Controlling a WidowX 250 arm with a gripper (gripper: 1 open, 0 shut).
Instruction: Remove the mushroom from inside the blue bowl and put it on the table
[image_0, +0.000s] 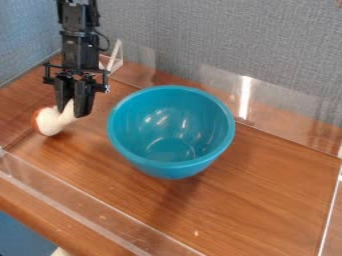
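The mushroom (54, 121), cream stem with an orange-brown cap, lies low at the table (267, 190) left of the blue bowl (171, 130). My black gripper (75, 108) points steeply down and is shut on the mushroom, just left of the bowl's rim. Whether the mushroom touches the wood I cannot tell. The bowl stands upright near the middle, and its inside shows only glossy turquoise.
Low clear acrylic walls (147, 225) border the wooden tabletop on the front, left and back. A grey textured wall rises behind. Bare wood lies to the right of the bowl and in front of it.
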